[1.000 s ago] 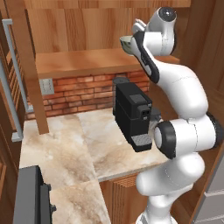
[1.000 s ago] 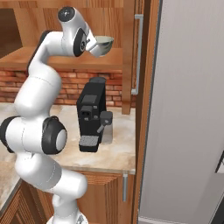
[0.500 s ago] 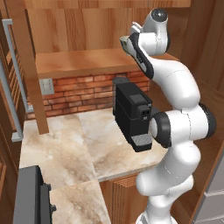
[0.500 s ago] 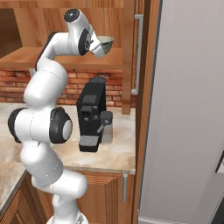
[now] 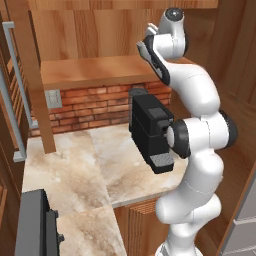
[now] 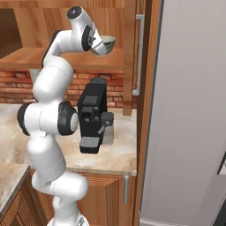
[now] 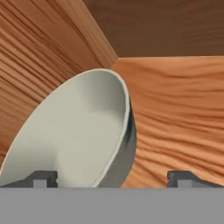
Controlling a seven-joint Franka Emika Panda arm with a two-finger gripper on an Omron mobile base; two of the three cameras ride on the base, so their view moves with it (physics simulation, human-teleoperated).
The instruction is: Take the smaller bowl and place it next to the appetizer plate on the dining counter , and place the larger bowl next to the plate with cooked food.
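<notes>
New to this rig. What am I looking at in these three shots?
It is a white robot arm on a driving base, in a rendered kitchen. Two pictures come from cameras on the base, behind the arm to its left and right; the third looks along the tool. On the beige marble counter stands a black coffee machine. The arm reaches up to a small round pale grey-green ceramic bowl with a cream inside. The tool's jaws stand wide open with the bowl's wall between them, so nothing is gripped yet.
</notes>
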